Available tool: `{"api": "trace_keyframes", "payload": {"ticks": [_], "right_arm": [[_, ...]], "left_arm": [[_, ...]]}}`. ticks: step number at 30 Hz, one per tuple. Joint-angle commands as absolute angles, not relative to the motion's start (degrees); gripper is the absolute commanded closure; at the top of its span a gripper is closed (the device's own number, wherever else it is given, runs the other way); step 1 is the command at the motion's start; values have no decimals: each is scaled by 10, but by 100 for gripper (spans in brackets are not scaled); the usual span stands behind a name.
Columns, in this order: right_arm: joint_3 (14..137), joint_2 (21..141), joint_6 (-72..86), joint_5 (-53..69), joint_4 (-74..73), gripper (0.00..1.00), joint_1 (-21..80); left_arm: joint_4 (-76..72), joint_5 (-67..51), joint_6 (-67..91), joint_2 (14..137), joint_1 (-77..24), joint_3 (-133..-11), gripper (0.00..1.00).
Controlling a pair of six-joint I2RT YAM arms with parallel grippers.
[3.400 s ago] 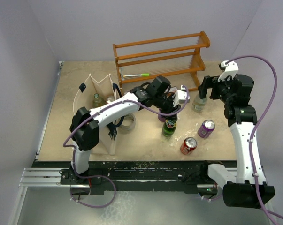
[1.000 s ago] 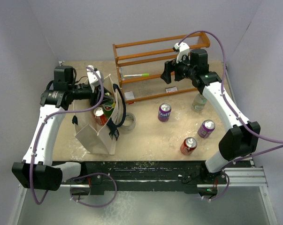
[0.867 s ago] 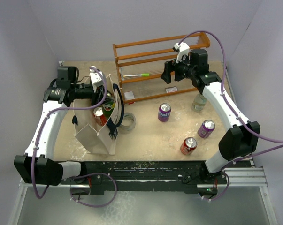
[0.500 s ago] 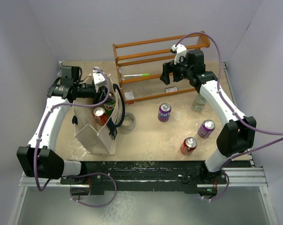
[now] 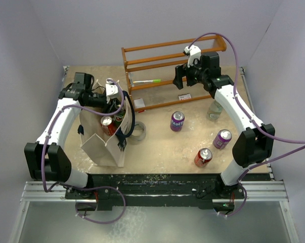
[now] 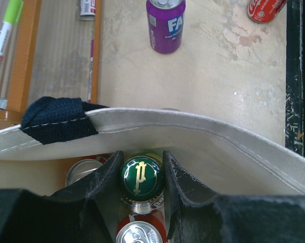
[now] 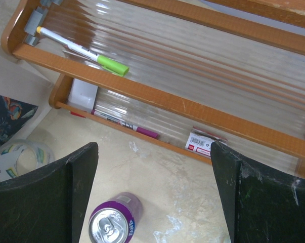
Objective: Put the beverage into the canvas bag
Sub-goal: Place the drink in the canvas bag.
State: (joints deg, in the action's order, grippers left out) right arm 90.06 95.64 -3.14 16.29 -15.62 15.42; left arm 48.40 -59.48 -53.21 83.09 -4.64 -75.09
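1. While the left gripper (image 6: 142, 163) hangs inside the mouth of the canvas bag (image 6: 208, 139), its two black fingers (image 6: 110, 174) are pinched on the top of the green-capped bottle (image 6: 141, 177), one on each side of the cap.
2. The bottle stands upright within the bag, below the rim. A red can (image 6: 140, 234) sits just beside it and a silver can top (image 6: 84, 172) lies to one side. Whether the bottle's base rests on the bag floor is hidden.
3. By my judgement the placing is nearly done; only letting go and lifting clear remain.
4. If the base is not yet down, a release would drop the bottle among the cans, where it could tip or strike them.
5. The soft bag wall and the navy handle (image 6: 56, 119) lie close to the fingers, so a slanted withdrawal could snag the cloth and drag or topple the bag.
6. Space between the cans looks tight, and spreading the fingers may press on a neighbour and nudge the bottle off upright.
7. The right gripper (image 7: 153, 152) is spread wide and empty, poised in front of the wooden rack (image 7: 167, 98) above a purple Fanta can (image 7: 112, 223). It is well apart from the bag and poses little risk where it is.
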Motion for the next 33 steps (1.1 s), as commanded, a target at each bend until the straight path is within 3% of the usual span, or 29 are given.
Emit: {"api": "trace_keyframes", "payload": {"ticks": [1, 26, 33], "right_arm": [[911, 936, -44, 150, -146, 7, 155], [930, 947, -47, 144, -145, 6, 155], [929, 946, -49, 144, -143, 6, 155]], "left_arm": [[482, -645, -618, 835, -46, -759, 100], [392, -578, -616, 853, -22, -669, 100], [379, -557, -606, 863, -21, -655, 89]]}}
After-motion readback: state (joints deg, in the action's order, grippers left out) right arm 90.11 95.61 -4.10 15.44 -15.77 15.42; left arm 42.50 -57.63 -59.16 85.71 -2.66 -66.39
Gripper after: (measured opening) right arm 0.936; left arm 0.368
